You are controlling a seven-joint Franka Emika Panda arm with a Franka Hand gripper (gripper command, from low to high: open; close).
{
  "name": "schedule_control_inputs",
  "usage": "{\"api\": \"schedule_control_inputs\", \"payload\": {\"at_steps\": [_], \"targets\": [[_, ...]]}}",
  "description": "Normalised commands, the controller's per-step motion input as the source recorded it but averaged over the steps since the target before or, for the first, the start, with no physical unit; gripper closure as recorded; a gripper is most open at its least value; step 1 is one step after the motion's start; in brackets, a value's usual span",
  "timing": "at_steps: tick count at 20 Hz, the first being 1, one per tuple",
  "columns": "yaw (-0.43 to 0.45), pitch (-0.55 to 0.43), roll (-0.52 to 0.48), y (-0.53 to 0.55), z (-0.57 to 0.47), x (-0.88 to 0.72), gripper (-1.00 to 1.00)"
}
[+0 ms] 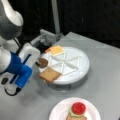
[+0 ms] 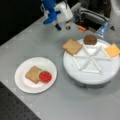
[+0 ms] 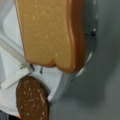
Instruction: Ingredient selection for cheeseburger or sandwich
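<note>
Claw [image 2: 63,26] hangs beside the tray's [image 2: 90,75] edge, jaws apparently apart and empty, so we'd pinch that stiff, light toast square [image 2: 72,46] by its overhanging edge.

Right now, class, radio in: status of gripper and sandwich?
Gripper above table, beside tray, holding nothing. Sandwich on plate: toast, green disc, red disc. Toast slice nearest.

A white segmented tray [image 2: 90,72] sits on the grey tabletop [image 2: 60,105], with a white plate [image 2: 25,82] apart from it. Behind stands what may be a metal fixture [image 2: 92,17].
</note>
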Motion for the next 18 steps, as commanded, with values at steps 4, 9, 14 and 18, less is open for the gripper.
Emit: {"api": "schedule_control_inputs", "payload": {"at_steps": [4, 9, 14, 18], "targets": [[0.181, 0.044, 0.515, -0.37, -0.04, 0.4, -1.0], [0.198, 0.051, 0.597, -0.29, 0.01, 0.37, -1.0], [0.172, -0.052, 0.497, -0.28, -0.14, 0.3, -1.0], [0.141, -0.076, 0.422, -0.26, -0.21, 0.25, -1.0]]}}
